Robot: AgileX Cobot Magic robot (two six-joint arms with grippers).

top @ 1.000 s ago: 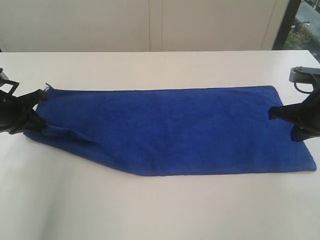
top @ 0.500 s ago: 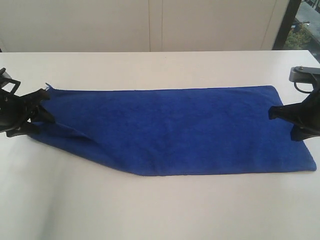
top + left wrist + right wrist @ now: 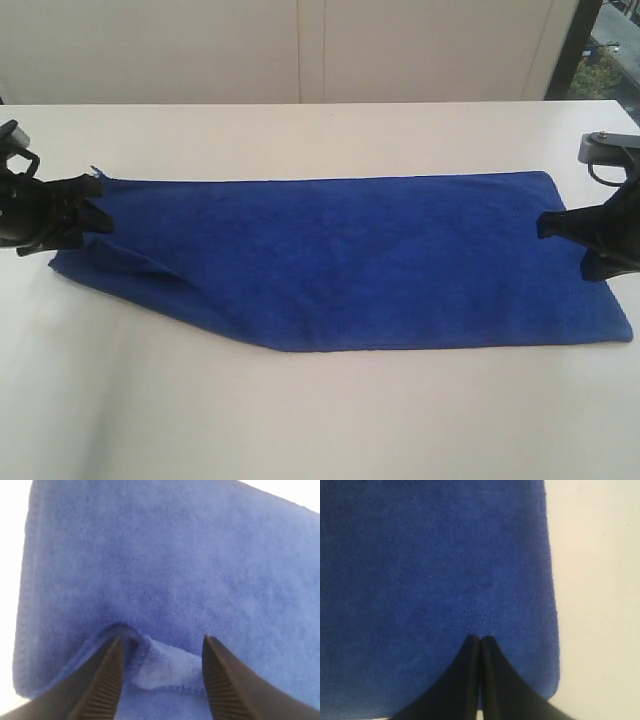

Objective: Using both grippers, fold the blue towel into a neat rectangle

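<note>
Step in hand, as we judge it: taking hold of the two short ends ahead of the first fold, which is not yet made. The blue towel (image 3: 340, 260) lies flat at full length on the white tabletop (image 3: 320, 420), spanning from one hand to the other. The left hand (image 3: 162, 642) stands wide, its ribbed fingers (image 3: 107, 680) straddling a small raised pucker (image 3: 160, 667) at the towel's end hem without closing on it. The right hand (image 3: 480, 639) is closed tip to tip and hovers a little above the opposite end, just inside the hem. It pinches no cloth. Near the left hand one corner appears turned under, leaving a slanted edge (image 3: 200, 315). Next move, in our view: the left hand closes on the pucker, the right secures a true pinch, then both lift together. The tabletop is plain and matte, with pale wall panels (image 3: 300, 50) behind and a window (image 3: 615, 45) beyond the right hand.
</note>
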